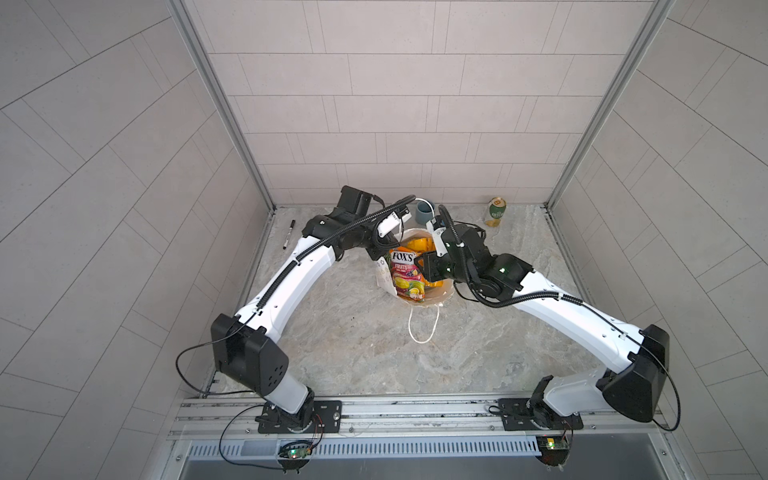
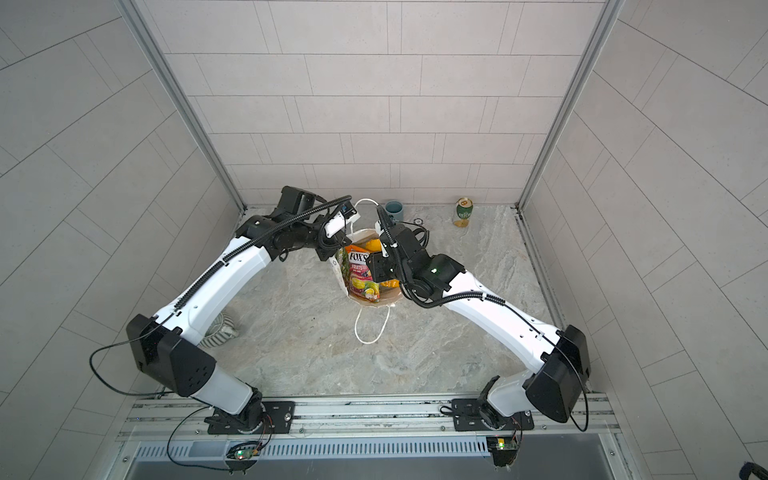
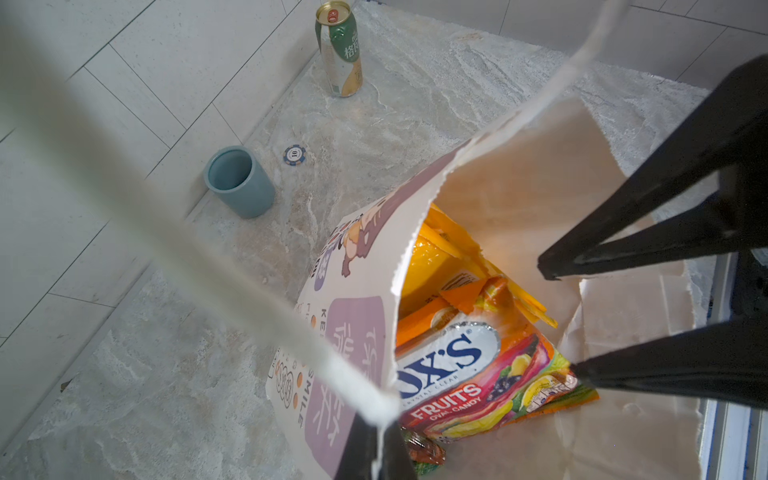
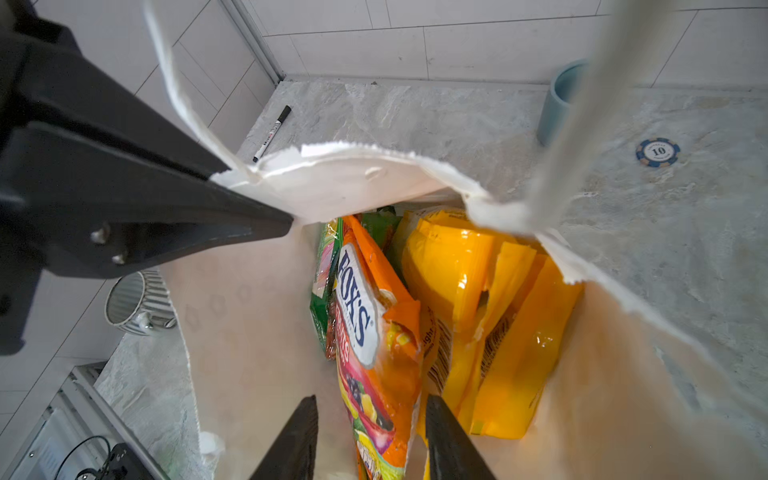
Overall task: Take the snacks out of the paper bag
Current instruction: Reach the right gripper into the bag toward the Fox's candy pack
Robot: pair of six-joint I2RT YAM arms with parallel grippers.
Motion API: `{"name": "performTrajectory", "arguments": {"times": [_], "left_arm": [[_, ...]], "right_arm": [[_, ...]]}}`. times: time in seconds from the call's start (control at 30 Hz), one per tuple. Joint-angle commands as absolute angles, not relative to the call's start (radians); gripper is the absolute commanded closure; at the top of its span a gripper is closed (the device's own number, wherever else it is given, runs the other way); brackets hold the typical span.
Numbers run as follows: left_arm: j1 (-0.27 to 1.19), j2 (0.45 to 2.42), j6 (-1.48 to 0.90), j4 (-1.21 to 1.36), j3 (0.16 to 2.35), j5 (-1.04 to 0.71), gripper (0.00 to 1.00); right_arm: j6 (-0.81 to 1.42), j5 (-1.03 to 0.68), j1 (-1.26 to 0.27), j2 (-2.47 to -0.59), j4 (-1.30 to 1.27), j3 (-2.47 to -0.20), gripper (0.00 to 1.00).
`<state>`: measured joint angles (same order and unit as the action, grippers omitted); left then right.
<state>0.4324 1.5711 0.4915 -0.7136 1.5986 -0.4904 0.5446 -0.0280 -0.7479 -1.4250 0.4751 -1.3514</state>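
A tall white paper carrier bag [image 3: 353, 324], cartoon-printed, stands open mid-table. Inside, a crinkly pink-orange FOX'S Fruits packet [image 1: 409, 276] rises upright at left, a green packet [image 4: 322, 309] against it, yellow-orange packets [image 4: 457, 266] at right.

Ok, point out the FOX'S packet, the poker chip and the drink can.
FOX'S packet [image 4: 358, 305], right wrist view, white logo oval.
poker chip [image 4: 658, 152], right wrist view, its centre.
drink can [image 3: 341, 52], left wrist view, its side.

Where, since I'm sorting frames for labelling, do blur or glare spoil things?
Left wrist view: the cord handle close to the lens is a wide blurred band, though the candy packet print stays sharp. Right wrist view: the cord handle is blurred too, and the yellow packet shows bright glare. Both top views: even light, sharp bag, no strong glare.
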Motion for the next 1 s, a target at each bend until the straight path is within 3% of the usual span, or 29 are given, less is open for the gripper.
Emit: {"name": "performTrajectory", "arguments": {"times": [0.0,0.17,0.23,0.37,0.67,0.97], "left_arm": [[0.439,1.571,0.471,-0.637,1.632,-0.558,1.0],[0.439,1.565,0.453,-0.627,1.625,-0.576,1.0],[0.439,1.56,0.453,-0.62,1.616,-0.576,1.0],[0.439,1.549,0.455,-0.617,1.603,-0.574,1.0],[0.439,1.545,0.458,-0.614,1.594,-0.571,1.0],[0.437,1.552,0.45,-0.611,1.593,-0.573,1.0]], "right_arm": [[0.578,0.027,-0.752,-1.45,0.474,-1.378,0.55],[0.582,0.029,-0.752,-1.488,0.448,-1.377,0.55],[0.582,0.018,-0.752,-1.505,0.443,-1.385,0.61],[0.574,0.005,-0.752,-1.521,0.414,-1.384,0.62],[0.561,-0.021,-0.752,-1.534,0.394,-1.378,0.95],[0.536,-0.04,-0.752,-1.468,0.405,-1.376,1.0]]}}
